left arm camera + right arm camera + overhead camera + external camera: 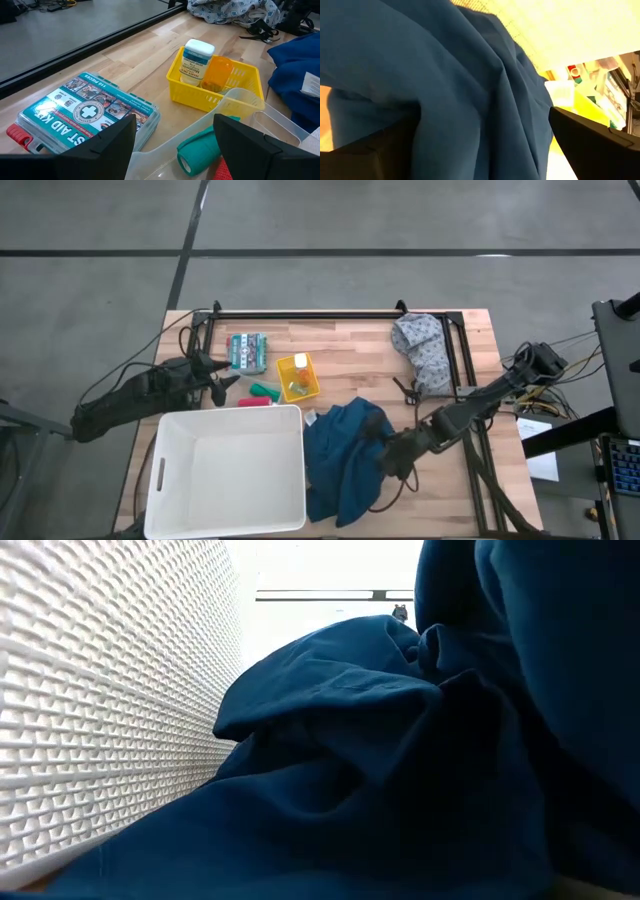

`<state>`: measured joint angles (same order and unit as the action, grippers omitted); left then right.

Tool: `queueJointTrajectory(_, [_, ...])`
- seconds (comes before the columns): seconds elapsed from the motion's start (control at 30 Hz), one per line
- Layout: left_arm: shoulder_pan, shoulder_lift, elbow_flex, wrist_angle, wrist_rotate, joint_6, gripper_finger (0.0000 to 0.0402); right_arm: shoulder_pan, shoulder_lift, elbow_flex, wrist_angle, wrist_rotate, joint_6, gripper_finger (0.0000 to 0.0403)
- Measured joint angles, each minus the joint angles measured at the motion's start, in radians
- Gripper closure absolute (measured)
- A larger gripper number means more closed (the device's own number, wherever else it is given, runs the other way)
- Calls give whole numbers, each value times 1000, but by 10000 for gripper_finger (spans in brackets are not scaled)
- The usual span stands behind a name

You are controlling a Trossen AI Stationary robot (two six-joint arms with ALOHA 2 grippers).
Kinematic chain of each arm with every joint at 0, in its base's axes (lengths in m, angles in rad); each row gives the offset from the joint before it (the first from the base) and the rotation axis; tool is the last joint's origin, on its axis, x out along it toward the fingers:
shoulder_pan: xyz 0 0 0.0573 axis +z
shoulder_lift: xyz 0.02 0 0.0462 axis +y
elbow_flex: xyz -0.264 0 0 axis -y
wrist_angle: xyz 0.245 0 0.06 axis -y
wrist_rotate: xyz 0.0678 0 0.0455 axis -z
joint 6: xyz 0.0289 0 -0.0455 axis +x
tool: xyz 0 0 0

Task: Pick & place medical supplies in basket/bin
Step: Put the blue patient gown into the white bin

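The white tub (225, 470) stands at the near left of the table. The blue garment (345, 455) lies crumpled on the table against the tub's right wall (100, 690) and fills the low view (400, 740). My right gripper (383, 455) is low over the garment, open, with a ridge of blue cloth (470, 100) between its fingers. My left gripper (228, 382) is open just left of the green roll (200, 150) and a red item (255, 402). The grey speckled cloth (425, 350) lies at the far right. My right gripper comes at the blue garment slanting down from the table's right, its open fingers (370, 150) on either side of a raised fold (485, 125). The cloth lies close along both fingers, but I cannot tell whether they touch it. The garment rests on the table.
A small yellow basket (298, 377) holds a white bottle (197, 62) and an orange bottle (220, 72). A first aid kit (246, 352) lies beyond my left gripper. A clear plastic piece (240, 100) sits by the green roll. A black frame (330, 313) runs along the far edge.
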<state>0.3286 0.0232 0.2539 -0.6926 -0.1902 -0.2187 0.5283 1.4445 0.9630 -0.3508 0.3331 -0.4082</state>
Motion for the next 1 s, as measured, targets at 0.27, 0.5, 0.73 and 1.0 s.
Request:
queueJointTrajectory(0.27, [0, 0, 0, 0, 0, 0, 130, -52, 71, 32, 12, -58, -53, 3])
queueJointTrajectory(0.5, [0, 0, 0, 0, 0, 0, 130, -102, 124, 84, 18, -100, -102, 3])
queueJointTrajectory(0.73, [0, 0, 0, 0, 0, 0, 130, -141, 157, 127, 20, -138, -148, 3])
queueJointTrajectory(1.0, [0, 0, 0, 0, 0, 0, 130, -170, 213, 123, 34, -238, -123, 3])
